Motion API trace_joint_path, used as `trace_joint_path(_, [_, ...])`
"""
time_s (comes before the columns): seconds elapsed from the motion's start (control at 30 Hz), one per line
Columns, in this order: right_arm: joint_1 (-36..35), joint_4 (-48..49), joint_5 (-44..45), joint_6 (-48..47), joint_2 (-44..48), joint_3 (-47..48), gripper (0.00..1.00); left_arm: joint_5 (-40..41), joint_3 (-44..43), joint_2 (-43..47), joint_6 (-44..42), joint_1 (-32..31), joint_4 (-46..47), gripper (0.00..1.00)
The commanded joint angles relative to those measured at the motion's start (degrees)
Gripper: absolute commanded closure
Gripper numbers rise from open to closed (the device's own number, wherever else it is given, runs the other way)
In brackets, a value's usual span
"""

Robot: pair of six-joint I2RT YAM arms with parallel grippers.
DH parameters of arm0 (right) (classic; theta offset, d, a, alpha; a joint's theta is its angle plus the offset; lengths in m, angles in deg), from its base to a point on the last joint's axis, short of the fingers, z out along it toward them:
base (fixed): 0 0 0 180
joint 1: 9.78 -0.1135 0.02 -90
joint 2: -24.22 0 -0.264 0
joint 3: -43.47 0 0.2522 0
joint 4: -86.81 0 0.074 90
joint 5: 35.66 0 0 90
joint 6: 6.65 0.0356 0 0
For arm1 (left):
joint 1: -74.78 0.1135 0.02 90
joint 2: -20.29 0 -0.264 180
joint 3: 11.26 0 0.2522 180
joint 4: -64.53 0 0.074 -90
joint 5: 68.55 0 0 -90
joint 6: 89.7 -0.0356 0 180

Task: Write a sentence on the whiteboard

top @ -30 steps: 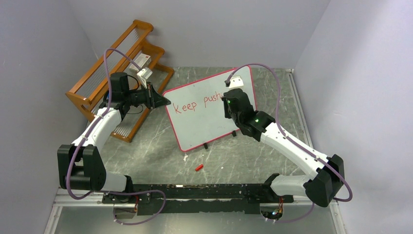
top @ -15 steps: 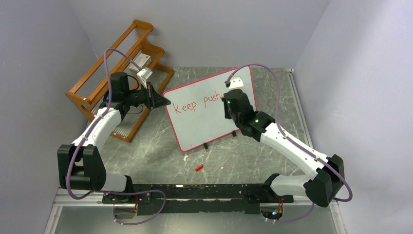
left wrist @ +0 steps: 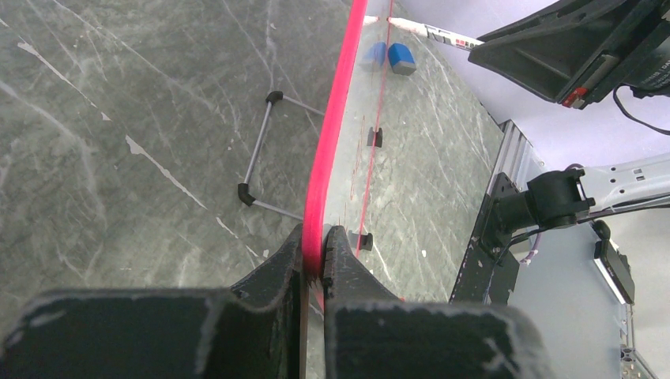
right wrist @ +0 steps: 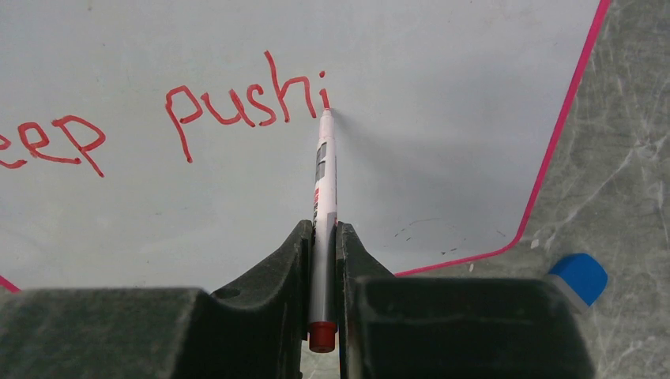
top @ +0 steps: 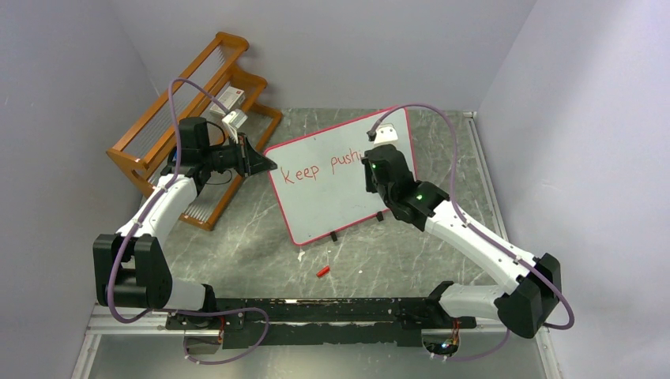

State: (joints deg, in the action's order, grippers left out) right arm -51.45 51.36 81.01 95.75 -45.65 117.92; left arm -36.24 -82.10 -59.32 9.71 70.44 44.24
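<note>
The whiteboard (top: 332, 185) stands tilted on the table, white with a red-pink frame (left wrist: 332, 134). My left gripper (top: 265, 163) (left wrist: 314, 246) is shut on its left edge. Red lettering (right wrist: 237, 106) on the board reads "Keep pushi" (top: 316, 170). My right gripper (right wrist: 324, 233) (top: 378, 162) is shut on a white marker (right wrist: 325, 181) with a red end cap. The marker's tip touches the board just below the dot of the "i". In the top view my right wrist covers the end of the writing.
A wooden rack (top: 186, 126) with small boxes stands at the back left. A red marker cap (top: 322, 271) lies on the grey marbled table (top: 253, 237) in front of the board. A blue eraser (right wrist: 579, 276) lies past the board's right edge.
My right arm has shifted slightly to the right. The left arm and the board have not moved.
</note>
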Motion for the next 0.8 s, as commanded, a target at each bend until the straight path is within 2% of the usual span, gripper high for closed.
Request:
trace_joint_path(0.0, [0.52, 0.73, 1.52, -0.89, 1.84, 0.17, 1.00, 6.13, 0.74, -2.03, -6.86, -1.37, -3.78, 0.95])
trace_joint_path(0.77, [0.99, 3.92, 1.98, -2.62, -0.84, 2.13, 1.00, 5.97, 0.74, -2.12, -6.77, -1.37, -3.75, 0.95])
